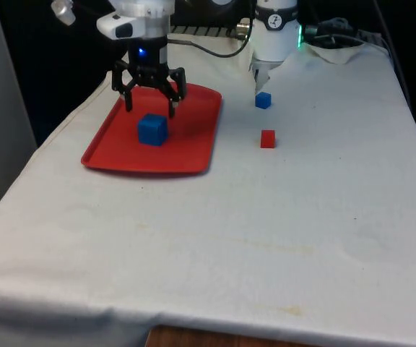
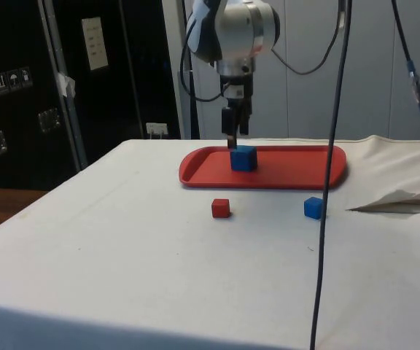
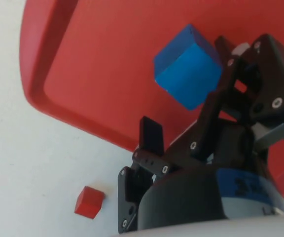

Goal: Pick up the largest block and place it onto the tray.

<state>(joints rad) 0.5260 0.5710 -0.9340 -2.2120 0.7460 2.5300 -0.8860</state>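
Block: the big blue block [image 1: 152, 130] sat on the red tray [image 1: 193, 137], resting flat on the tray's floor and well inside its rim.
Block's place on the tray: toward the middle of the tray, nearer the left half in the side view, clear of every raised edge.
Block's handling: it looked like a small solid cube, stiff and light, with flat, fairly smooth faces; I judged it unlikely to deform or break, though smooth sides could slip under a weak pinch.
Where to hold: two opposite upright faces, around mid-height, with the pads square to them; corners and edges would give a poor grip.
Gripper: the black gripper [image 1: 149, 96] hung just above the block, fingers spread wide and holding nothing; the wrist view showed the block free between and beyond the fingers [image 3: 151, 139], not pinched.
Task state: judged from how things lay, the block was already on the tray and let go.
Tray's neighbours: a small red block [image 1: 267, 139] lay on the white cloth [image 1: 266, 238] near the tray, on the front view's right; a small blue block [image 1: 263, 100] lay a little farther from the tray, behind the red one.
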